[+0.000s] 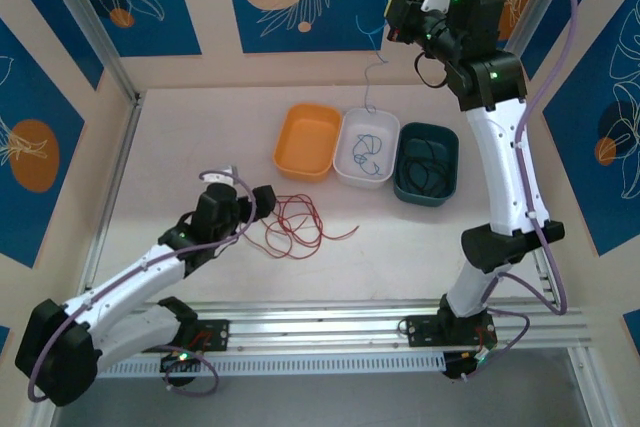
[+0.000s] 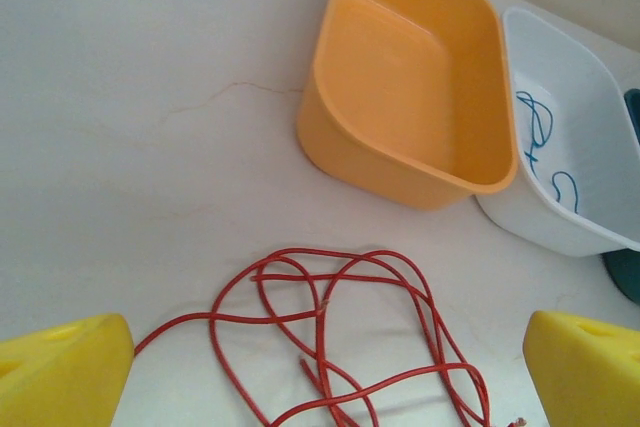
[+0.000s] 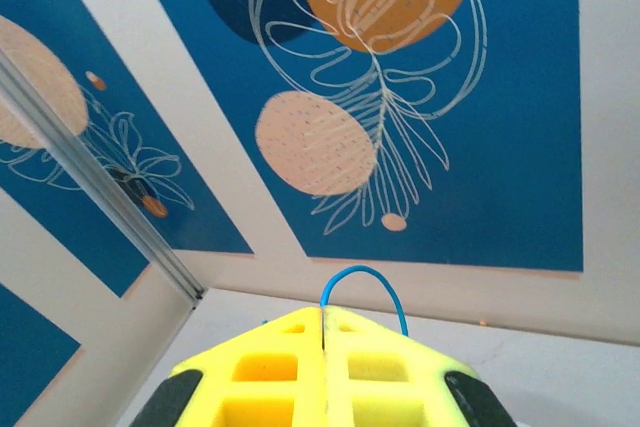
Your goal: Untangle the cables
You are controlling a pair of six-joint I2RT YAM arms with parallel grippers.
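While my left claw sat low over the pale table, left of centre in the overhead view, its jaws stood wide apart and held nothing. In its wrist view the two yellow fingertips filled the bottom corners of the frame, and the thin red cable lay between and just beyond them in loose, overlapping loops flat on the table. From above, the same red cable sprawled just right of that claw, below the row of trays.

My right claw was raised high at the upper right of the overhead frame, in front of the blue patterned wall. Its yellow pads were pressed together, pinching the thin blue cable, a small arch of which poked up above the tips. From above, a strand of that blue cable hung down from the claw into the white plastic tray, where the rest lay coiled.

Three trays stood side by side at mid-frame: the orange plastic tray on the left, the white one in the middle and the dark teal tray on the right, with a thin dark cable looped inside it. In the left wrist view the orange tray sat at upper centre, touching the white tray on its right.
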